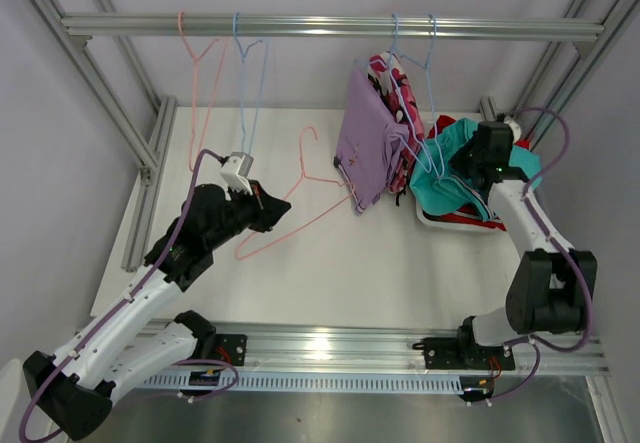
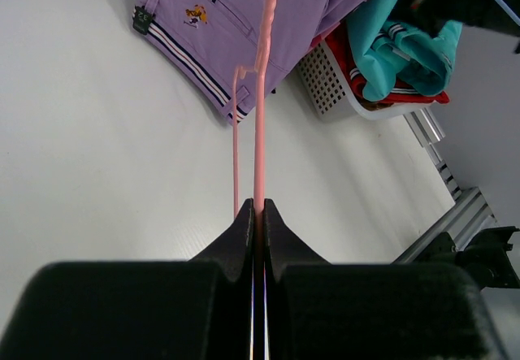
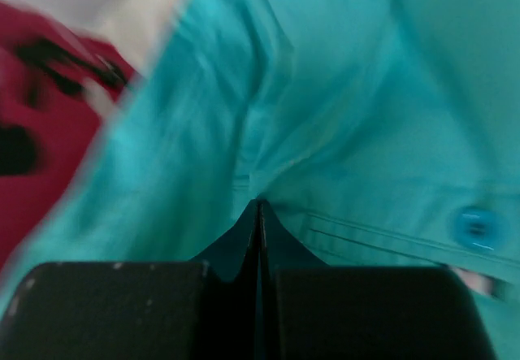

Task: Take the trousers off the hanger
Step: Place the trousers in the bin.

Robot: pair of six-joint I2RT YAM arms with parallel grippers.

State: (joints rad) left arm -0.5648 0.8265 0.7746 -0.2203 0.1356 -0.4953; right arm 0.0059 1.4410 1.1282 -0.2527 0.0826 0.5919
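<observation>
The left hand [image 2: 257, 207] is shut tight on the thin wire of a pink hanger [image 2: 262, 116]. The hanger has nothing on it and lies low over the worktop [image 1: 350, 283]. Its far end reaches close to the lilac trousers [image 1: 362, 143]. The wire is thin and smooth, so I think it could slip or turn in the hand. If the hand swings it, the far end could poke or hook the lilac cloth.

The lilac trousers hang from the rail [image 1: 330, 26], with their low end down by the worktop. The pink spotty trousers [image 1: 388, 73] hang just behind them. They sit very close, so a tug on one pair may drag the other, or pull a hanger off the rail.

To the right is a white basket [image 2: 321, 84]. The red trousers [image 2: 349, 51] and the teal trousers [image 1: 450, 178] lie in it. Blue hangers [image 1: 432, 83] dangle over it, and their wires may catch in the cloth.

The right hand [image 3: 258, 210] is closed, with its tips against the teal cloth. That view is blurry, so I cannot tell if any cloth is pinched. If it is, lifting may pull the teal pair back out.
</observation>
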